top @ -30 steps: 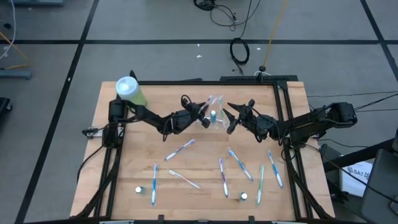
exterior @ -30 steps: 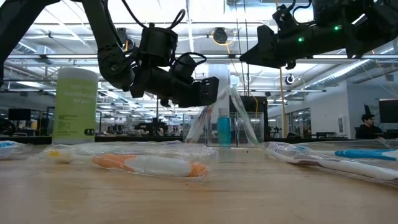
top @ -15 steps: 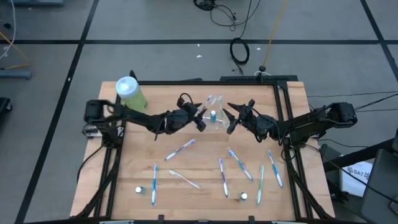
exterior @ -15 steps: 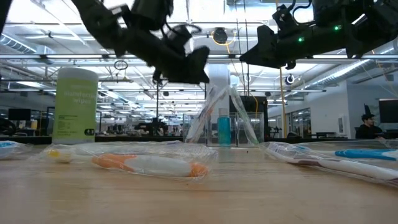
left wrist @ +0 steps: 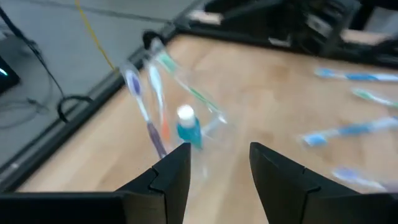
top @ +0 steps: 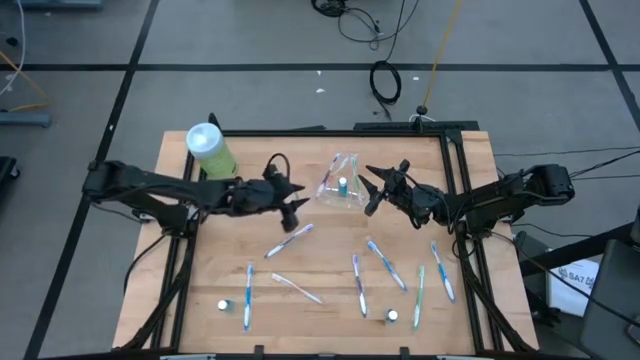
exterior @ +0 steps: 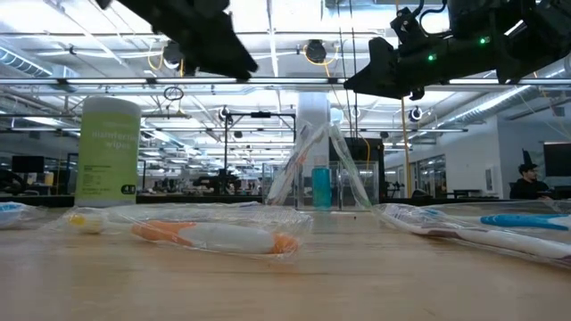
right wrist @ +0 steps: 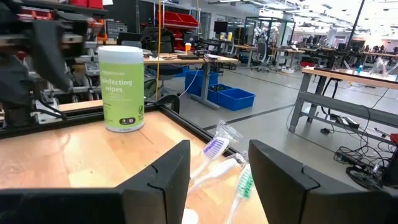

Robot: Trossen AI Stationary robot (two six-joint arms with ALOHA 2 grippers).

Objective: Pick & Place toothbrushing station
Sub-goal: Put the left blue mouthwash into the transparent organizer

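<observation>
Clear plastic cup [top: 341, 187] upright near the far middle of the wooden table [top: 330, 310], holding a small blue tube with a white cap [top: 342, 185] and several wrapped toothbrushes [left wrist: 144, 102] that lean out over the rim. From the low view, same cup [exterior: 314, 169] with brush wrappers splayed to either side of the blue tube.

Loose toothbrushes spread flat over the near half of the board: one blue-and-purple brush [top: 290, 240] just in front of the cup, one pale brush [top: 297, 288] nearer the front, one blue brush [top: 248, 296] toward the left front, a cluster of blue, purple and green ones [top: 385, 264] on the right side. Two tiny white caps near the front edge, one left [top: 222, 305] and one right [top: 393, 316]. In the low view, a wrapped orange-and-white brush [exterior: 214, 236] lying closest to the lens.

Left gripper [top: 295, 205] raised above the board, to the left of the cup and apart from it, fingers parted and empty. Right gripper [top: 372, 190] hovering just right of the cup, fingers partly open, gripping nothing.

Light-green wipes canister [top: 209, 148] upright at the far left corner, well apart from the cup.
</observation>
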